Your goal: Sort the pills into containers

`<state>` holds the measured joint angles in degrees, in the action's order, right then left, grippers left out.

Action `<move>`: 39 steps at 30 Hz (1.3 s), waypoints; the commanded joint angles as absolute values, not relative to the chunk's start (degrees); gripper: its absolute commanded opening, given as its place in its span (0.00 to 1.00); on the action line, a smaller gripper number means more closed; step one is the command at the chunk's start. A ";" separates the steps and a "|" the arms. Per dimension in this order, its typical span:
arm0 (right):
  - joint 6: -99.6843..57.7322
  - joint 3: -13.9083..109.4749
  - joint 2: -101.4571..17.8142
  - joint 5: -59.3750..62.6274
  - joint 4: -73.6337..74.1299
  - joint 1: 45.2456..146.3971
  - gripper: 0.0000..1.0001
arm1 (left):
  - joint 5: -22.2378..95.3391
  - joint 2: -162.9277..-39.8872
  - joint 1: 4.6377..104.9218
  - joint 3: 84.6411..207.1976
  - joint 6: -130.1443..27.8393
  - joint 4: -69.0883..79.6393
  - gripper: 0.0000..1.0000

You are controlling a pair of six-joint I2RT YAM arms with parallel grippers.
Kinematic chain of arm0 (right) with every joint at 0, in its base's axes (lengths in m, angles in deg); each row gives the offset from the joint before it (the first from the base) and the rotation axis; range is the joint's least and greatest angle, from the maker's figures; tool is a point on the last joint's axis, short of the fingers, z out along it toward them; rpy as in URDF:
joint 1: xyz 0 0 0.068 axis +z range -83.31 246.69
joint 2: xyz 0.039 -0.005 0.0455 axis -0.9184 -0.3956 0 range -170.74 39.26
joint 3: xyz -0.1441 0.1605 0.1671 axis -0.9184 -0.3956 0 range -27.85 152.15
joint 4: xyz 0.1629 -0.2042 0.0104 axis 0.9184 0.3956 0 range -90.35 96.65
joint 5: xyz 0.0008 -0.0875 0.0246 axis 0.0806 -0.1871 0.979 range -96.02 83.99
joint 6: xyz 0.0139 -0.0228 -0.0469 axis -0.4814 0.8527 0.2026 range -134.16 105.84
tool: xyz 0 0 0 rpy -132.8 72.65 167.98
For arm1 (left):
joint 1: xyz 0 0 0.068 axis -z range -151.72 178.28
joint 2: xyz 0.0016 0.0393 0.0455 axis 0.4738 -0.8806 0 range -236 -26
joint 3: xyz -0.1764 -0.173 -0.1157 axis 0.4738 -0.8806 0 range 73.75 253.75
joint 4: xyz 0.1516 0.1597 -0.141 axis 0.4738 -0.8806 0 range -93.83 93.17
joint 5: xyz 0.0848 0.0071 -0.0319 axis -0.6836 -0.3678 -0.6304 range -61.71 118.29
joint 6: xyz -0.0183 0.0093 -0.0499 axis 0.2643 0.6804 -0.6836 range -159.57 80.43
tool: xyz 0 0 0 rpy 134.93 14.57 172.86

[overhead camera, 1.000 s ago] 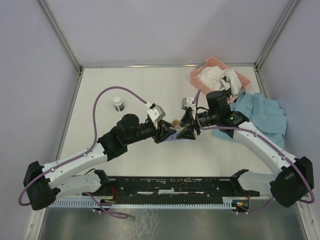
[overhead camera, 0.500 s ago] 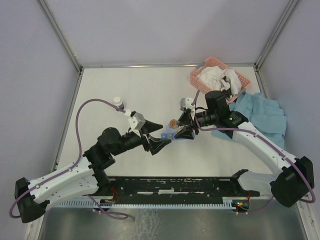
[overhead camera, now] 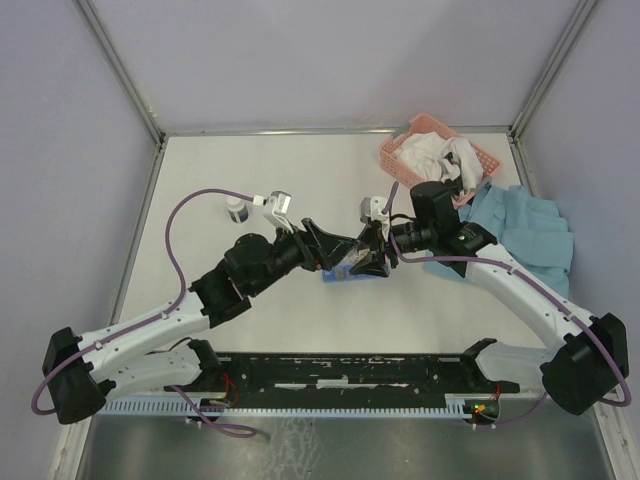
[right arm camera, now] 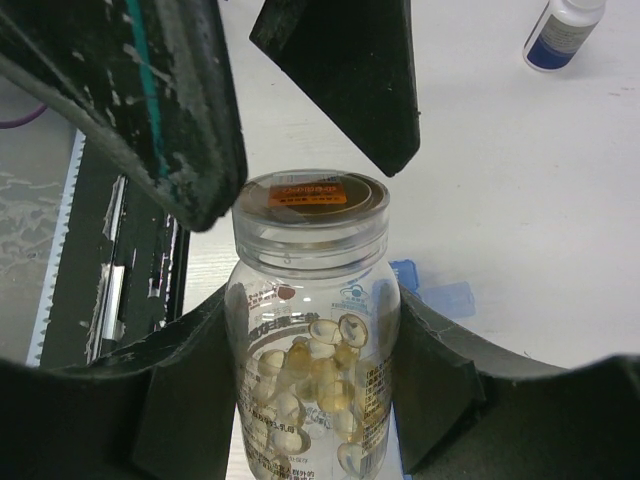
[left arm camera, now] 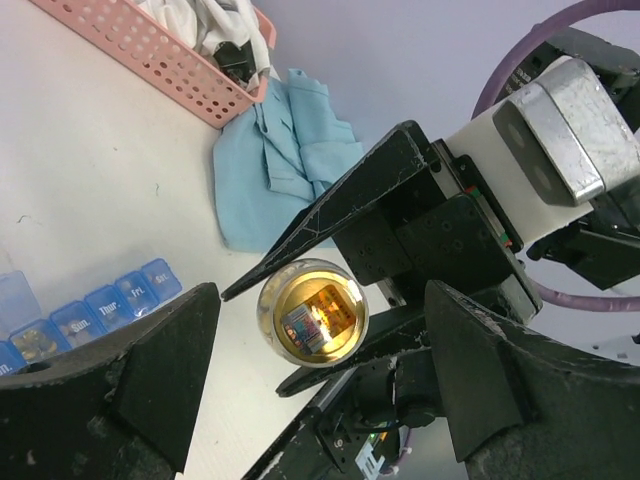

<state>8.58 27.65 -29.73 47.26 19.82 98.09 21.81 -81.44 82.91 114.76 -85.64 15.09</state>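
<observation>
My right gripper (right arm camera: 315,385) is shut on a clear pill bottle (right arm camera: 312,300) and holds it above the table. Several yellowish pills (right arm camera: 300,375) lie inside the bottle. My left gripper (left arm camera: 315,350) is open, its fingers (left arm camera: 150,370) standing either side of the bottle's round top (left arm camera: 312,311) without touching it. The containers, a blue pill-organiser strip (left arm camera: 110,305), lie on the table under both grippers (overhead camera: 335,275), some lids raised. One compartment (left arm camera: 35,340) shows something yellowish inside. From above, the left gripper (overhead camera: 335,252) and right gripper (overhead camera: 368,255) meet nose to nose.
A pink slatted basket (overhead camera: 436,135) with white cloth stands at the back right, and a light blue cloth (overhead camera: 530,225) lies beside it. A small white bottle (overhead camera: 236,209) stands on the table to the left.
My left gripper opened, drew back to the left away from the bottle, then returned to its top with the wrist turned. The right gripper and bottle stayed put.
</observation>
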 commanded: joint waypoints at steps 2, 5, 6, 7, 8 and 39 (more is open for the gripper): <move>9.78 30.18 -28.95 46.87 18.68 98.18 0.07 | 19.55 -84.07 83.65 119.63 -89.84 13.16 0.85; 9.89 30.23 -28.94 46.59 18.74 98.22 0.07 | 20.50 -85.11 83.65 120.48 -90.23 12.32 0.77; 9.96 30.17 -28.99 46.47 18.73 98.22 0.07 | 20.76 -85.38 83.77 120.83 -90.28 11.83 0.75; 9.98 30.16 -29.09 46.27 18.70 98.19 0.07 | 20.75 -85.55 83.83 121.08 -90.41 11.42 0.73; 9.98 30.16 -29.08 46.28 18.72 98.18 0.07 | 20.72 -85.71 83.96 121.33 -90.45 11.04 0.71; 7.83 30.15 -29.89 43.25 18.11 98.17 0.91 | 15.72 -86.24 85.41 123.75 -88.01 3.33 0.03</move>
<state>8.84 27.87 -30.21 44.05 20.76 98.14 18.31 -88.50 85.05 123.59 -88.78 2.13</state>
